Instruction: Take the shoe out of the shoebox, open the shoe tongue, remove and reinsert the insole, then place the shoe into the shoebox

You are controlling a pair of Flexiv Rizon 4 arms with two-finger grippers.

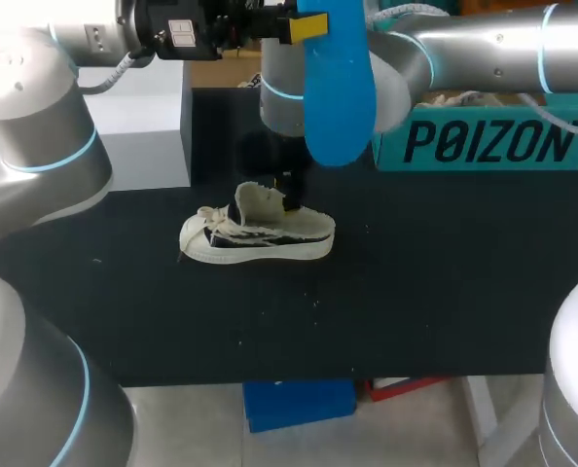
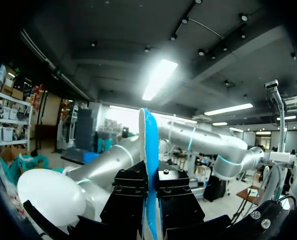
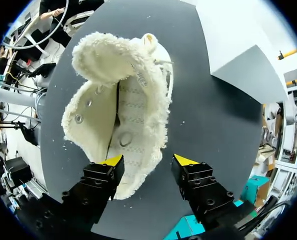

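Observation:
A cream shoe with a dark side panel lies on the black mat, toe to the left, its tongue standing up. High above it my left gripper is shut on one end of the blue insole, which hangs down. In the left wrist view the insole stands edge-on between the fingers of that gripper. My right gripper is open just above the fleece-lined shoe, at its heel: one fingertip is over the heel rim, the other over the mat beside it.
A teal shoebox stands at the back right of the mat. A white box stands at the back left. My right arm reaches across the back, past the middle.

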